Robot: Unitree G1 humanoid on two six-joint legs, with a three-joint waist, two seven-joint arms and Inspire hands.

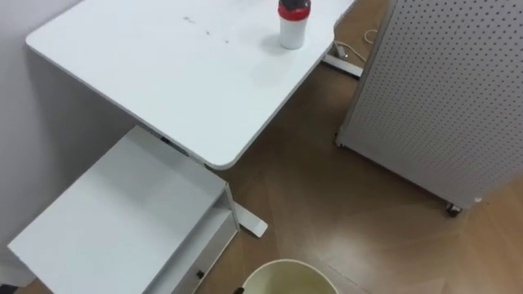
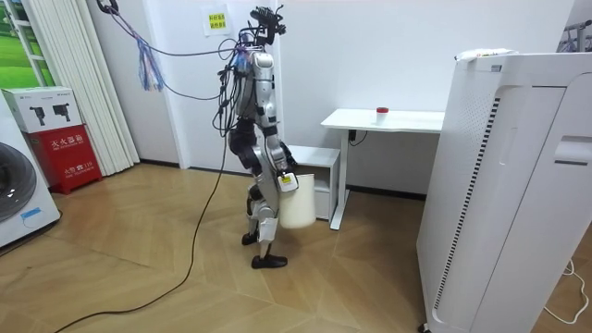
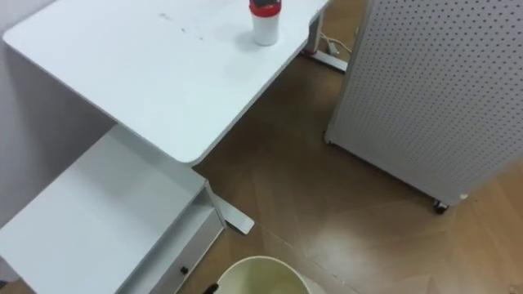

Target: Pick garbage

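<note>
A white cup with a red lid [image 1: 292, 23] stands upright near the right edge of the white table [image 1: 180, 82]; it also shows as a small red spot [image 2: 382, 111] on the table in the room view. I stand on the wood floor a step from the table, facing it. My right hand [image 2: 289, 180] hangs low in front of my legs, curled on the rim of a cream bin [image 2: 298, 209]. The bin's open rim [image 1: 286, 273] shows at the bottom of the eye view, with a dark bit of the hand [image 1: 239, 290] at its left edge.
A low white cabinet [image 1: 122, 212] sits under the table's near end. A tall white perforated panel on castors [image 1: 441, 98] stands at the right, with bare wood floor [image 1: 327, 196] between it and the table. A cable lies by the table's foot [image 1: 351, 53].
</note>
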